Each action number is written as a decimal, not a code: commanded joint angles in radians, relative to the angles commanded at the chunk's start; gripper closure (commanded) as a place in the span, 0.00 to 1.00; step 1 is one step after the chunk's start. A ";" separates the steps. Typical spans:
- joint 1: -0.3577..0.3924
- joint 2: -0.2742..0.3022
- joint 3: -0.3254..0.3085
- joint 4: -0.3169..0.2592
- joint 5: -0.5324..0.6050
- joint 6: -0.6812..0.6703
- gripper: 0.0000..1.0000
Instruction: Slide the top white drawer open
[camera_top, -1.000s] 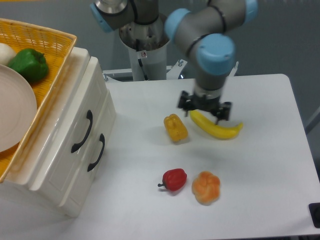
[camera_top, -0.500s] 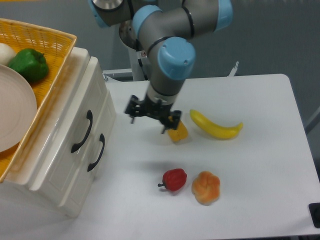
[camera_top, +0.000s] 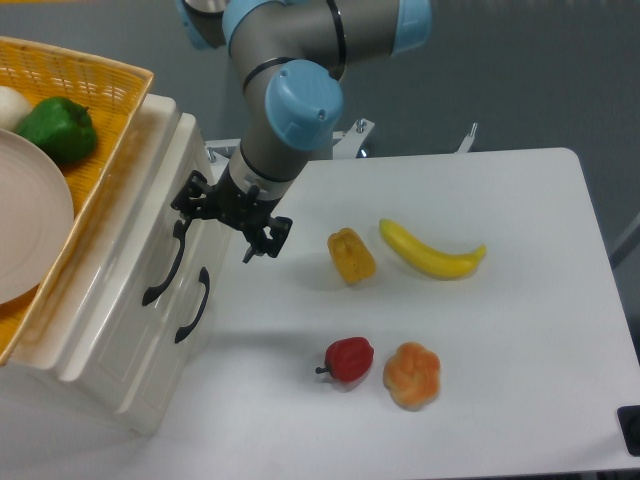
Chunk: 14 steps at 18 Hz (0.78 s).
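The white cabinet stands at the left, and the top white drawer (camera_top: 135, 255) is shut, its front flush with the lower drawer (camera_top: 165, 330). A curved black handle (camera_top: 165, 265) runs down the top drawer's front. My gripper (camera_top: 214, 240) hangs open right in front of that handle's upper end. One finger (camera_top: 186, 212) overlaps the handle's top and the other finger (camera_top: 262, 240) is out over the table. Whether a finger touches the handle I cannot tell. Nothing is held.
A yellow wicker basket (camera_top: 100, 85) on the cabinet holds a green pepper (camera_top: 57, 130) and a plate (camera_top: 30, 215). On the table lie a yellow pepper (camera_top: 351, 255), a banana (camera_top: 430, 252), a red pepper (camera_top: 349, 359) and an orange pepper (camera_top: 412, 375).
My gripper swept left across the table, from above the banana, past the yellow pepper, to the top drawer's handle. The drawers and the food have not moved.
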 joint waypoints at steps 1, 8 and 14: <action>0.000 -0.002 0.000 0.002 -0.002 0.000 0.00; -0.011 -0.047 0.034 0.011 -0.014 -0.015 0.00; -0.031 -0.075 0.054 0.020 -0.014 -0.051 0.00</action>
